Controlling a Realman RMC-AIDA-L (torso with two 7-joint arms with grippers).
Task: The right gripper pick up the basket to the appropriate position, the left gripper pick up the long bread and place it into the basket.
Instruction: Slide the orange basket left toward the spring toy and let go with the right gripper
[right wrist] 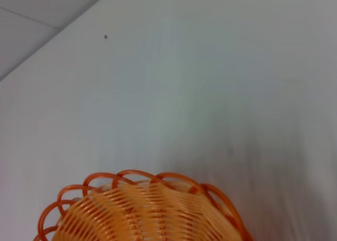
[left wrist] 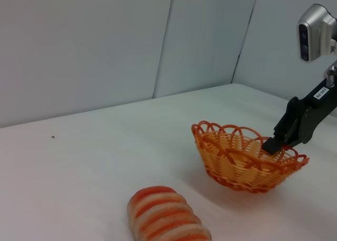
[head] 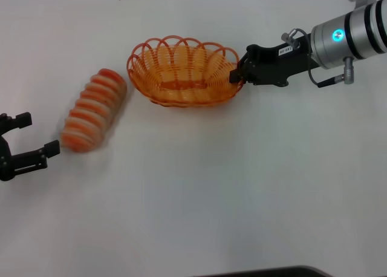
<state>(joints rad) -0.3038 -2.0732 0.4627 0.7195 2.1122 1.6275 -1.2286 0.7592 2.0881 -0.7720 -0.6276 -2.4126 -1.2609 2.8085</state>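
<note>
While the basket (head: 183, 72) sits on the white table (head: 242, 186) toward the far middle of the work area, the right gripper (head: 237, 75) has its fingers clamped on the scalloped rim at the basket's right end; the left wrist view shows the black fingertips pinching a loop of that rim, and the basket looks tipped, its gripped end a little lower. The long bread (head: 94, 110) lies on the table just left of the basket, apart from it, slanting from its far end near the basket down toward the left gripper (head: 33, 138), which hangs open at the left edge, its fingers spread and just short of the loaf's near end, holding nothing.

The grip on the basket is thin, on one wire loop at one end only. I judge that a quick lift or swing could make the light basket pivot, slip from the fingers, or swing into the bread beside it. If the basket is set too close to the loaf, the left gripper would have little room to close across the bread's width.

Little else is about: a small dark speck (right wrist: 106, 37) on the table beyond the basket, and plain grey wall panels (left wrist: 105, 41) behind. Nothing stands between either gripper and its object
</note>
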